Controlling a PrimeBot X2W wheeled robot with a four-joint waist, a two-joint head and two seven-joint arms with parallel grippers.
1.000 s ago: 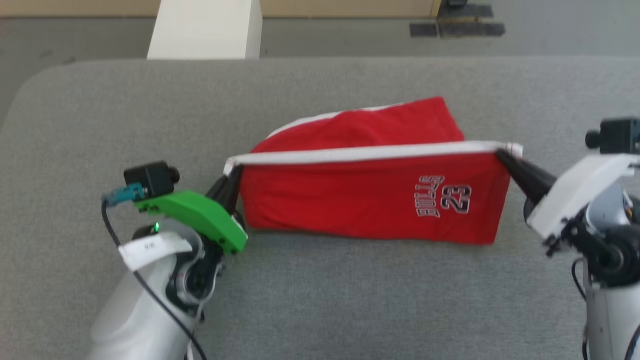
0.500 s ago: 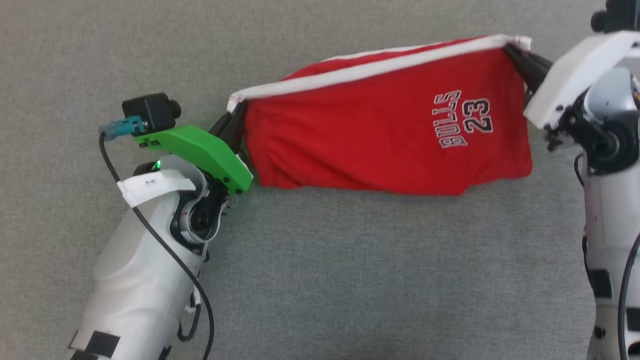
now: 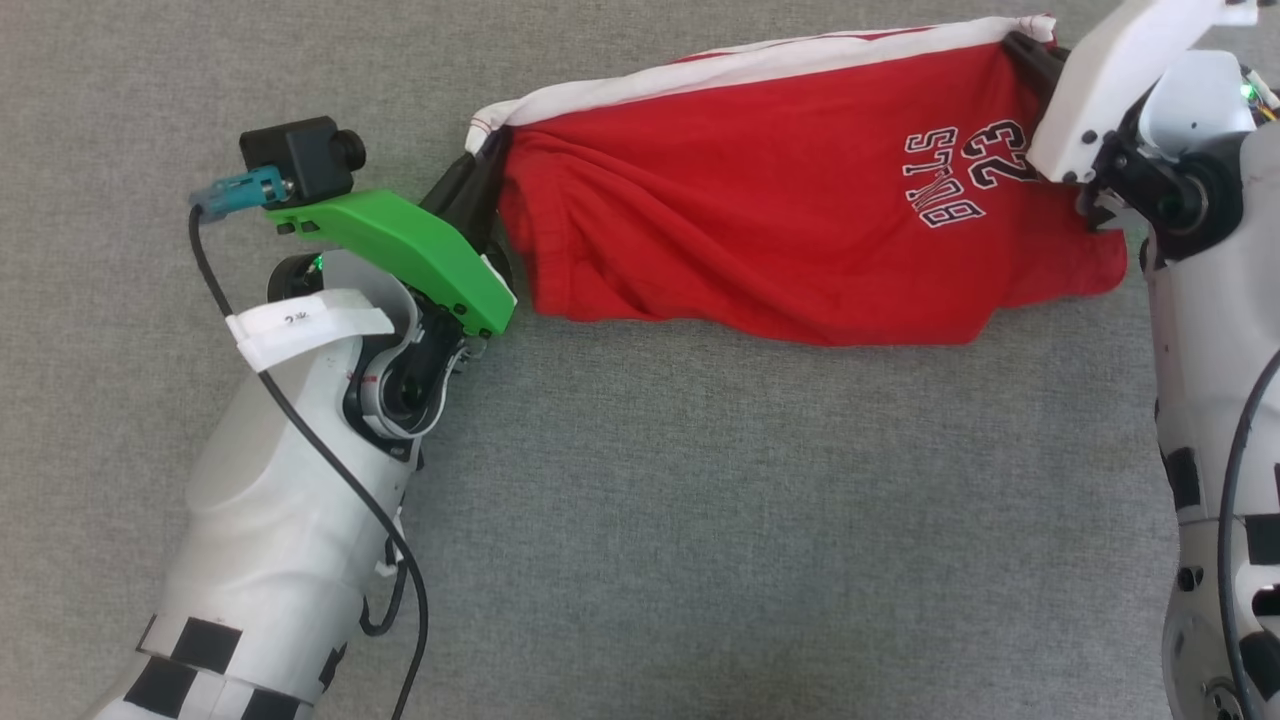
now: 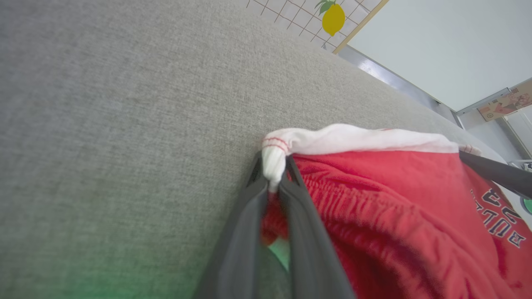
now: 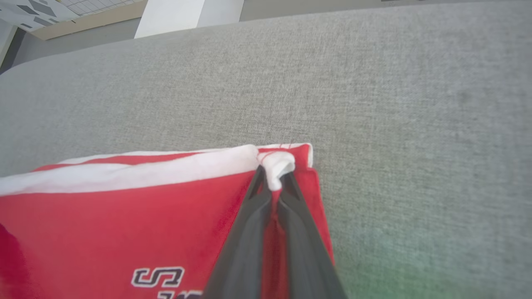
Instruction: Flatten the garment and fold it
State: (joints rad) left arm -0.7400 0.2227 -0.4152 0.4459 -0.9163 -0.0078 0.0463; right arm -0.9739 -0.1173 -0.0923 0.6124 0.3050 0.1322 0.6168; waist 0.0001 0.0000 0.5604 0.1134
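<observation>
Long axis of garment (image 3: 780, 230) runs left-right, lettering (image 3: 965, 172) at right end

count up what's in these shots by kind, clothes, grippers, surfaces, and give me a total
garment: 1, red shorts with white trim
grippers: 2, left gripper and right gripper, each shut on an end of the white trim
grey fabric surface: 1
total: 4

text: "BULLS 23" | colour: dark, white-outlined | on: red shorts (image 3: 760, 200) | arm label (image 3: 300, 325): unreadable
</observation>
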